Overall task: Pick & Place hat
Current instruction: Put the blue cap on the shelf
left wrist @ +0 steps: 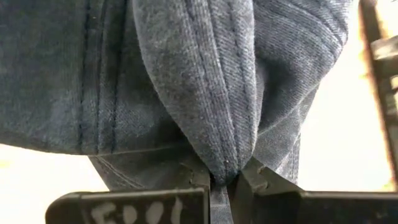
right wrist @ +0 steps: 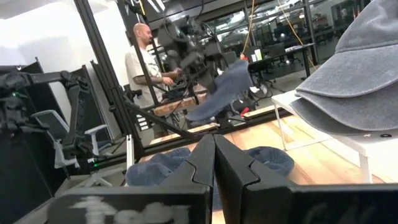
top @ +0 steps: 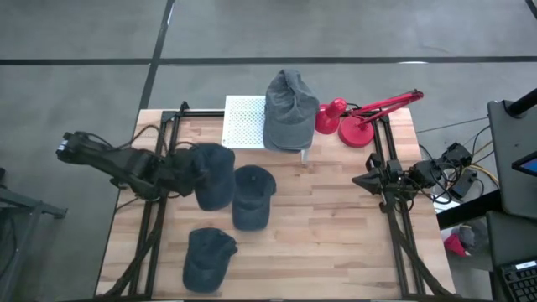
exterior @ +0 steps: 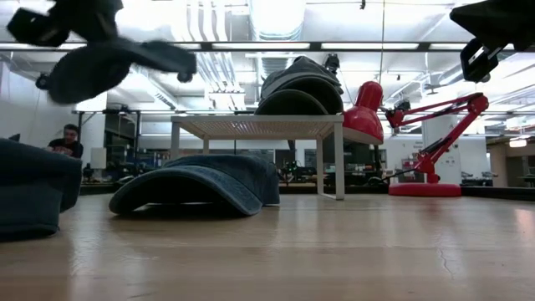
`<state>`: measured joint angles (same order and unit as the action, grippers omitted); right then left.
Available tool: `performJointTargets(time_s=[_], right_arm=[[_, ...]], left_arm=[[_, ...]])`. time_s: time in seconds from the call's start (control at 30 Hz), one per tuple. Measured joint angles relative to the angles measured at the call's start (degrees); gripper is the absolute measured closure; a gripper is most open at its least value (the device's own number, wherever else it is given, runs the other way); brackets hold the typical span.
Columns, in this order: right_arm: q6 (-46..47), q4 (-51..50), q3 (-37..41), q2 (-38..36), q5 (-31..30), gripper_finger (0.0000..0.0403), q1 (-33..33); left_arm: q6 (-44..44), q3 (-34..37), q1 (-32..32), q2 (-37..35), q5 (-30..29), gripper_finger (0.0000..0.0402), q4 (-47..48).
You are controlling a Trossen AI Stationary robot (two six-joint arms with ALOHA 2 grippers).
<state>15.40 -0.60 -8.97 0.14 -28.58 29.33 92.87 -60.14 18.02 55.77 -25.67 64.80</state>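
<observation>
One dark cap (top: 215, 174) is held aloft, pinched in the left gripper (left wrist: 225, 180) jaws; carrying to the far rack (top: 245, 122) is judged next, while the right gripper (right wrist: 214, 155) waits closed.

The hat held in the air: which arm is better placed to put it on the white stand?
Left. Its claw is already shut on the hat, lifted beside the white stand. The right claw holds nothing, off at the table's side.
</observation>
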Motion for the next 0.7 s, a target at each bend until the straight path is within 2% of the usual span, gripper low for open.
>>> performJointTargets(time_s=[0.2, 0.37, 0.53, 0.7], right_arm=[[0.0, 0.0, 0.0, 0.0, 0.0, 0.0394, 0.0], [-0.2, 0.0, 0.0, 0.0, 0.0, 0.0394, 0.0], [-0.2, 0.0, 0.0, 0.0, 0.0, 0.0394, 0.0], [-0.2, 0.0, 0.0, 0.0, 0.0, 0.0394, 0.0]], left_arm=[[-2.6, -6.8, -0.6, 0.1, -10.2, 0.0383, 1.8], [-6.8, -11.1, -4.4, 0.7, -15.5, 0.0383, 1.8], [-14.7, -16.5, -11.1, 4.5, -15.1, 0.0383, 1.8], [-24.5, -23.3, -20.1, 10.5, -9.7, 0.0383, 1.8]])
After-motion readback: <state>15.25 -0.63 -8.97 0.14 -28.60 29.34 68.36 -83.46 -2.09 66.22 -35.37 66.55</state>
